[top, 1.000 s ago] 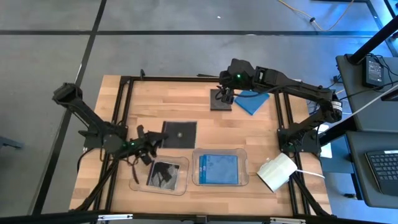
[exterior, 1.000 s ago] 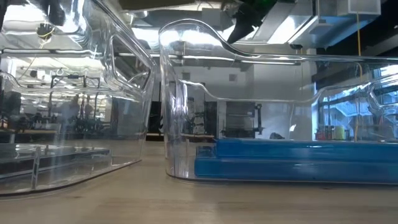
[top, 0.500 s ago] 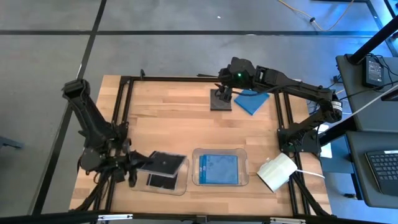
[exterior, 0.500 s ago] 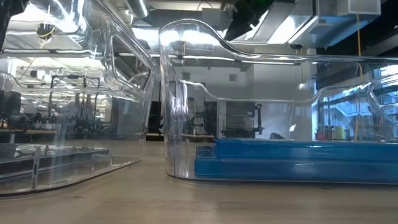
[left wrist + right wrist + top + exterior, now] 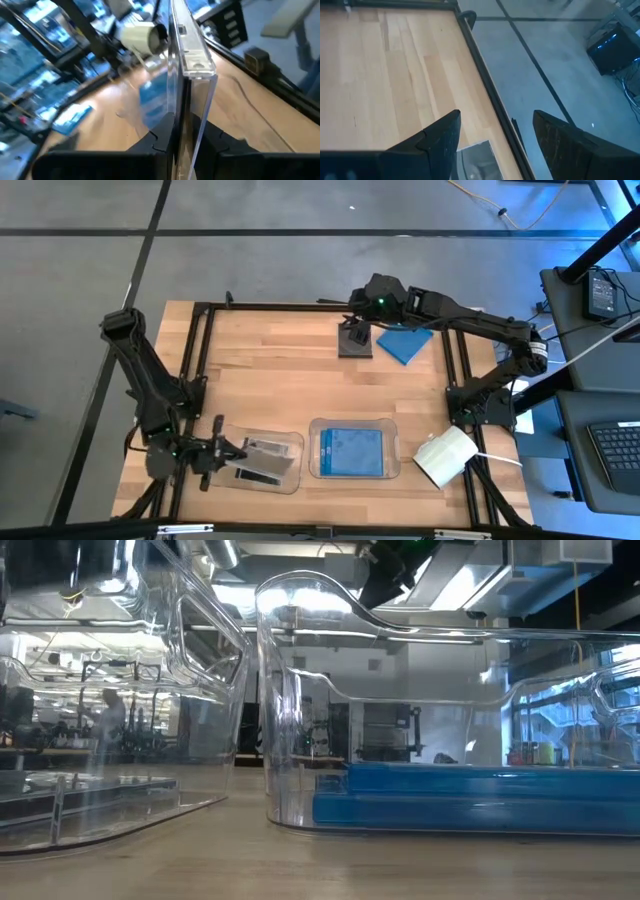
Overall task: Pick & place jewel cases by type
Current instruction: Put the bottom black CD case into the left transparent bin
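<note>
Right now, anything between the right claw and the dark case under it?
Nothing visible. The right claw hangs open directly over the dark jewel case at the far side of the table, with only air between. The blue jewel case lies beside it, clear of the descent.

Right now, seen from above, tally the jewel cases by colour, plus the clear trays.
Blue cases: 2 - loose blue case, trayed blue case; others may lie beneath.
Dark cases: 3 - far dark case, held dark case, trayed dark case.
Clear trays: 2 - left tray, right tray.
Total: 7.
</note>
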Robot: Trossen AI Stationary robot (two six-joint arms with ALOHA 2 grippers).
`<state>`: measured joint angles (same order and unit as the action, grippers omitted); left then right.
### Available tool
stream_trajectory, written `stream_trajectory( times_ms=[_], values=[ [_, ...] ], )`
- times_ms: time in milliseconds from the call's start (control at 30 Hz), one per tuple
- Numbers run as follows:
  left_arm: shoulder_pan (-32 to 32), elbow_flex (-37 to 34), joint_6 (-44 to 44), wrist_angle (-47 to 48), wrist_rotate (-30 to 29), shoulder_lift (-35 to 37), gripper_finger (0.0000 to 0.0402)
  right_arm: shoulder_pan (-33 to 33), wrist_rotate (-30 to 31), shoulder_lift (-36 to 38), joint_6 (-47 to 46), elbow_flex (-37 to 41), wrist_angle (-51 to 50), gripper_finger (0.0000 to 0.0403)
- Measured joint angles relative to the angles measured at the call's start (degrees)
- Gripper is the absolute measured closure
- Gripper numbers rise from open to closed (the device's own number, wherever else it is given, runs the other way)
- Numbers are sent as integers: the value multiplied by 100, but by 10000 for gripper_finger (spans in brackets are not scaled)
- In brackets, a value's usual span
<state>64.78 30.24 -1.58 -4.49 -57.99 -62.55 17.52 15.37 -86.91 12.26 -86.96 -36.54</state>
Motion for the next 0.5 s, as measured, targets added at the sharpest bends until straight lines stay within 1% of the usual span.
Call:
stream_trajectory(
  times_ms=[133,267,367,500],
  values=[
    [-154,0,199,314,247,-239,361,0,-41,-136,6,2,14,152],
    [-267,0,364,512,261,-514,352,0,-40,-320,23,-2,23,152],
    [-307,0,654,632,268,-706,347,0,-41,-470,115,-2,43,152],
    [-307,0,688,725,268,-878,348,0,-41,-564,348,-2,58,152]
  ],
)
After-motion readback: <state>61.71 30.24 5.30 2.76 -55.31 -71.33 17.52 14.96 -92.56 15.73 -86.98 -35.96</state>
